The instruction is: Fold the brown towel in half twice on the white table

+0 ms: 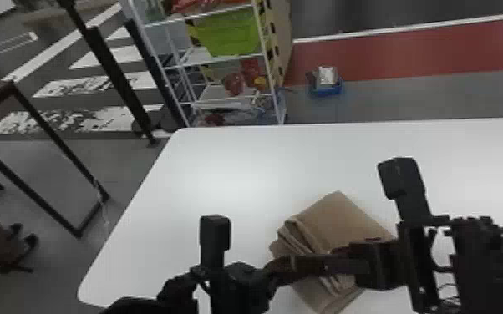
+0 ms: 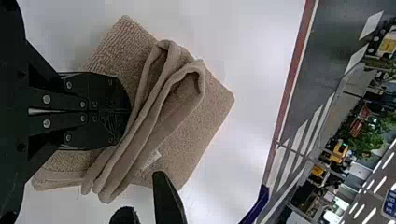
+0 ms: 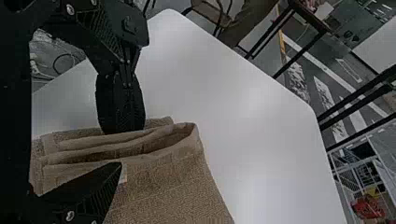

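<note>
Far to the left of the towel, some dark bars (image 1: 115,75) stand on the floor. A white shelf (image 1: 268,62) stands behind the towel and off to its left, past the edge of the worktop (image 1: 229,175). A green bin (image 1: 234,35) sits on it.

The left pincer (image 1: 305,266) comes in from the towel's left side and is over the towel. Its two flat fingers (image 2: 100,95) are pressed together, and the tips are right at the towel's bunched folds. I cannot tell if a bit of cloth is caught between them.

The brown towel (image 1: 338,221) lies on the white worktop, turned so that a corner points away from the robot. It is in thick layers. Long, loopy folds run across the top of it, and a little white tag (image 2: 153,159) peeks out next to them.

A blue box (image 1: 326,89) is on the floor, well behind the towel. The right pincer (image 1: 346,263) comes in from the towel's right side. Its fingers (image 3: 100,189) are wide apart, with a gap between them.
</note>
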Robot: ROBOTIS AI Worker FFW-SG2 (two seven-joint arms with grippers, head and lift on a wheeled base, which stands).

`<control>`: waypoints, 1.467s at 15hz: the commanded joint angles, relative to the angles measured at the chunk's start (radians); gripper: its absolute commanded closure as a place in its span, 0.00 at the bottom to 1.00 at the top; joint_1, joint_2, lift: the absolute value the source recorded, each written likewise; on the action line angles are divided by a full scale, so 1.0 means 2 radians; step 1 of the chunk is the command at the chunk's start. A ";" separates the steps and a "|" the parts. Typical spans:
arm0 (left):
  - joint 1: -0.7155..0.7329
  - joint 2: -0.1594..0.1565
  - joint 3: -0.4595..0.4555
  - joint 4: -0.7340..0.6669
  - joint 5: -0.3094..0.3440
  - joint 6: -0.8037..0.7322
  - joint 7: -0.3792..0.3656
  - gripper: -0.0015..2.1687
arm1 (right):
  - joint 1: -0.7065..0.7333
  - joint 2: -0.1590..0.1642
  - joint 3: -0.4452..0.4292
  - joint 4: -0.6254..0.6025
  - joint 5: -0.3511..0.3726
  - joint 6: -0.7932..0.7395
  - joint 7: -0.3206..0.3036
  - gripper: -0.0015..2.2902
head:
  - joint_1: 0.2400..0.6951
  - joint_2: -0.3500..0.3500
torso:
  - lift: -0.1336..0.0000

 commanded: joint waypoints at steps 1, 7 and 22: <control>0.005 -0.002 0.019 -0.019 0.000 0.006 -0.004 0.95 | 0.010 0.001 -0.023 -0.002 -0.014 0.001 0.001 0.05 | 1.00 1.00 | 0.07; 0.014 -0.002 0.089 -0.041 0.007 -0.017 -0.011 0.95 | 0.033 0.001 -0.063 -0.061 -0.028 0.048 0.001 0.05 | 1.00 1.00 | 0.07; -0.051 -0.002 0.036 0.080 0.028 -0.209 -0.060 0.95 | 0.260 -0.035 -0.168 -0.201 0.231 -0.177 0.199 0.86 | 1.00 0.70 | 0.07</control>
